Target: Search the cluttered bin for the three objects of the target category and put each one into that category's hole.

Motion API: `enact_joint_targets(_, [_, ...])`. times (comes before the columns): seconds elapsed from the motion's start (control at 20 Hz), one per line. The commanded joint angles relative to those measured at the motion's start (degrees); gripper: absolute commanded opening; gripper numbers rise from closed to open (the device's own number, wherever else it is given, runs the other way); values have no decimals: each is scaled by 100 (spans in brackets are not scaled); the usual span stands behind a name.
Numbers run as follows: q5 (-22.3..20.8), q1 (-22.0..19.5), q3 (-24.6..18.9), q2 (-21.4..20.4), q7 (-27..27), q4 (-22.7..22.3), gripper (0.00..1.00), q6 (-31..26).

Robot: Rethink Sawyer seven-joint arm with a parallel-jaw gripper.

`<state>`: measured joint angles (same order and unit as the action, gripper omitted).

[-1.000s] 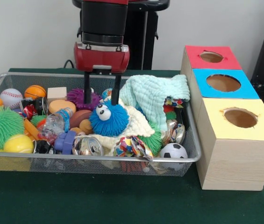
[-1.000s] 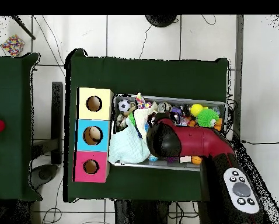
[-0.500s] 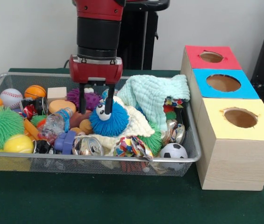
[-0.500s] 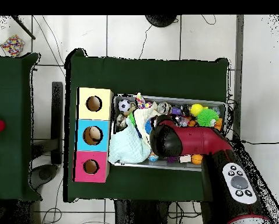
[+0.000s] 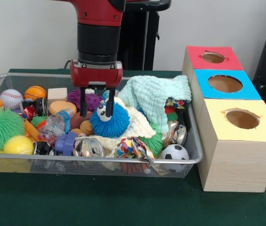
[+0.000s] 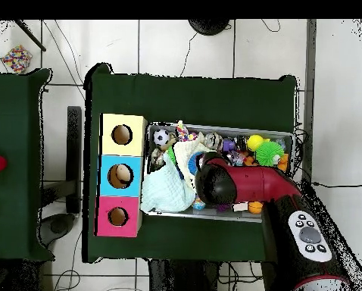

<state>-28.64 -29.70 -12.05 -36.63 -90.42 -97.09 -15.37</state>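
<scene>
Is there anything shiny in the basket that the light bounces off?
Front view: yes, the silver can by the near rim and the crinkly foil pieces beside the soccer ball both glint. Overhead view: they are too small to show any shine.

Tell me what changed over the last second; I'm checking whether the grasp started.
The gripper shifted toward the baseball side and came down; its fingers, earlier open behind the blue puffball, now sit just as open at its top by the eyes. They are not gripping it. The puffball, the wire bin and boxes stayed put.
</scene>
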Motion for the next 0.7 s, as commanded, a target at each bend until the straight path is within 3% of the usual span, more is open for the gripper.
enact_joint_targets(0.05, [126, -85, -373, 139, -329, -281, 100, -349])
enact_joint_targets(0.5, [454, -139, -481, 84, -220, -357, 100, -850])
enact_joint_targets(0.7, [489, -186, -513, 293, -181, -273, 100, -823])
